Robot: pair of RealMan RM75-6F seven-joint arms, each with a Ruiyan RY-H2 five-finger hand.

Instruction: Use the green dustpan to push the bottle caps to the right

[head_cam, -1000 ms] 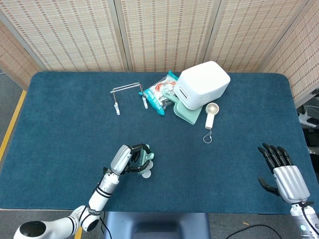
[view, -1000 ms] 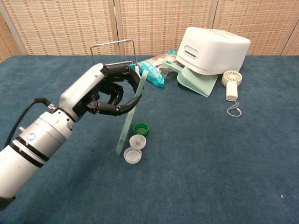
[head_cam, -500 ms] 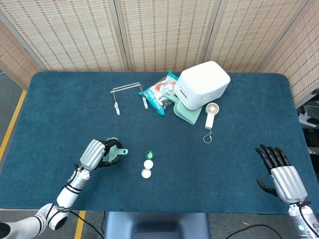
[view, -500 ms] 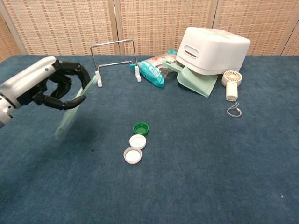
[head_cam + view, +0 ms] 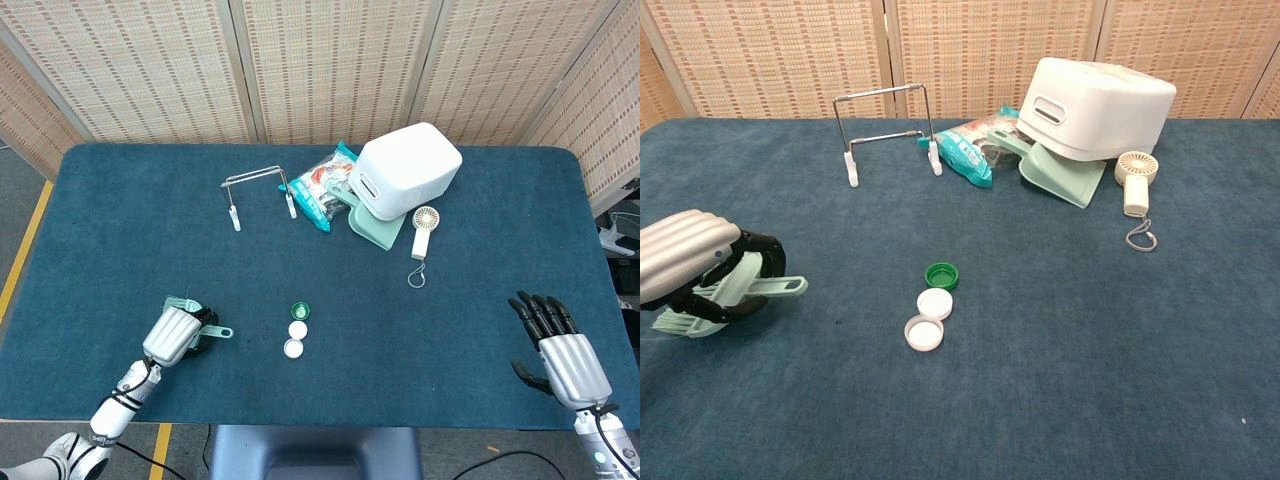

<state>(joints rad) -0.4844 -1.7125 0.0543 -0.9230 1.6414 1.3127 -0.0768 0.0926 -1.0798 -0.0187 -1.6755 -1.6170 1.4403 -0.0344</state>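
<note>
Blue felt covered the table (image 5: 120,200), backed by woven reed screens.

Near the front-left edge the left hand (image 5: 172,335) was curled around a small pale-green plastic brush (image 5: 735,285), its handle poking out. The right hand (image 5: 560,350) hovered at the front-right corner, fingers spread and empty. Three bottle caps (image 5: 930,305), one green and two white, sat mid-table. By the far edge lay the light green plastic dustpan (image 5: 1065,172), tucked under a white plastic box (image 5: 1100,105). It looked light, stiff and slick; its handle seemed the best hold.
</note>
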